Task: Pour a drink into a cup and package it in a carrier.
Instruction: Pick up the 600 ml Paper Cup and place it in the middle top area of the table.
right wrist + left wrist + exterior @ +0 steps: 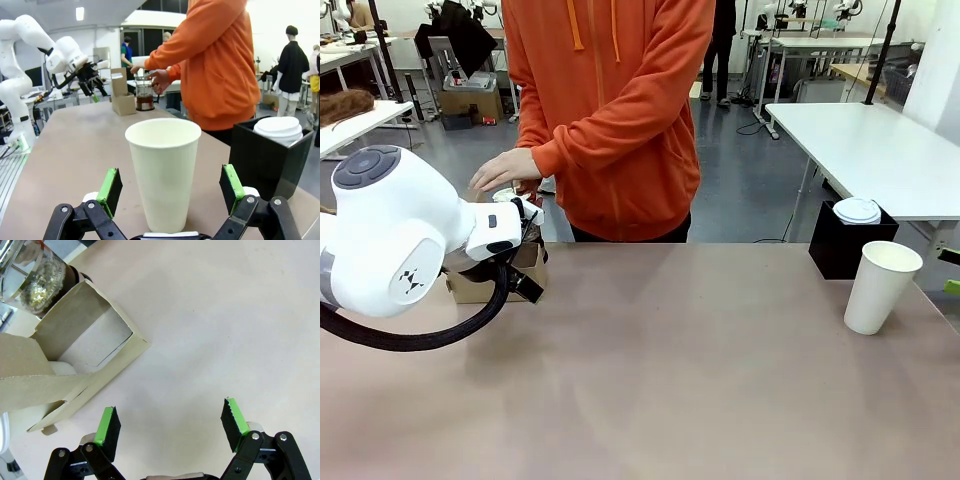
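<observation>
The white paper cup (881, 287) stands lidless at the table's right. In the right wrist view the cup (162, 175) is just ahead of my open right gripper (170, 184), untouched. The brown cardboard carrier (470, 286) sits at the far left, partly behind my left arm. My left gripper (171, 425) hangs open over bare table beside the carrier (85, 352), holding nothing. Behind the carrier stands the glass pitcher (144, 95) with the dark drink (145, 103) low inside. The person's hand (505, 170) rests on its top.
A black box (842, 245) holding a stack of white lids (857, 210) stands just behind the cup. The person in an orange hoodie (620, 110) stands at the far edge. The tabletop (670, 370) between carrier and cup is bare.
</observation>
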Action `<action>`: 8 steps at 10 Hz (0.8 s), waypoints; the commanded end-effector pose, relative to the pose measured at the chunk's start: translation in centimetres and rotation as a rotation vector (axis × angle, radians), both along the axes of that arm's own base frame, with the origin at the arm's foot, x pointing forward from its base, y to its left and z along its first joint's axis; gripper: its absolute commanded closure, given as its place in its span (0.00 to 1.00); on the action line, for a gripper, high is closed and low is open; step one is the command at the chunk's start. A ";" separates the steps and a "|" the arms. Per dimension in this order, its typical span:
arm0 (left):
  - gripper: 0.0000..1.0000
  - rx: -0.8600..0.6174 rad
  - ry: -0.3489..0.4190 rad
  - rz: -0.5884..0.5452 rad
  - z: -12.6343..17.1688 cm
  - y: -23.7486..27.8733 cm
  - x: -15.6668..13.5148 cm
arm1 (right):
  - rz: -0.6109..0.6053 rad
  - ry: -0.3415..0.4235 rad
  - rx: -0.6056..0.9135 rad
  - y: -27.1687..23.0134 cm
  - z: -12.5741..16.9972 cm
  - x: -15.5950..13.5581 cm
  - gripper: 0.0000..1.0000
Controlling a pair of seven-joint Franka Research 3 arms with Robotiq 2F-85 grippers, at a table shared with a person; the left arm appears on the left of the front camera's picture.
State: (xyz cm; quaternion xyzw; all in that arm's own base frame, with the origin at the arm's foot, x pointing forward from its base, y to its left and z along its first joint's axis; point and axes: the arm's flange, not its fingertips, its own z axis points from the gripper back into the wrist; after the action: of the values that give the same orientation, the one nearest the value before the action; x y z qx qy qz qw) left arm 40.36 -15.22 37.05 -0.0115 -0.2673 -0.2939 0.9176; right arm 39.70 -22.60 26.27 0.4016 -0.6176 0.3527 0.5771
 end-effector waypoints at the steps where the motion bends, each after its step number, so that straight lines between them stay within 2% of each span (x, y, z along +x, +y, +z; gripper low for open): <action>1: 0.00 -0.001 0.000 0.000 0.0 0.0 0.0 | 0.017 0.013 -0.038 1.2 -1.2 0.1 0.00; 5: 0.00 -0.001 0.000 0.000 0.0 0.0 0.0 | -0.009 0.072 -0.065 4.1 -3.0 1.2 0.00; 8: 0.00 -0.001 0.000 0.000 0.0 0.0 0.0 | -0.004 0.068 -0.037 5.8 -3.6 1.4 0.00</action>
State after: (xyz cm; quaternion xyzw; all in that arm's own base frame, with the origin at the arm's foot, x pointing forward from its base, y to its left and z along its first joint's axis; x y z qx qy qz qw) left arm 40.36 -15.23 37.05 -0.0115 -0.2673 -0.2940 0.9176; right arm 41.23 -17.68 22.32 0.4119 -0.5770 0.3506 0.6119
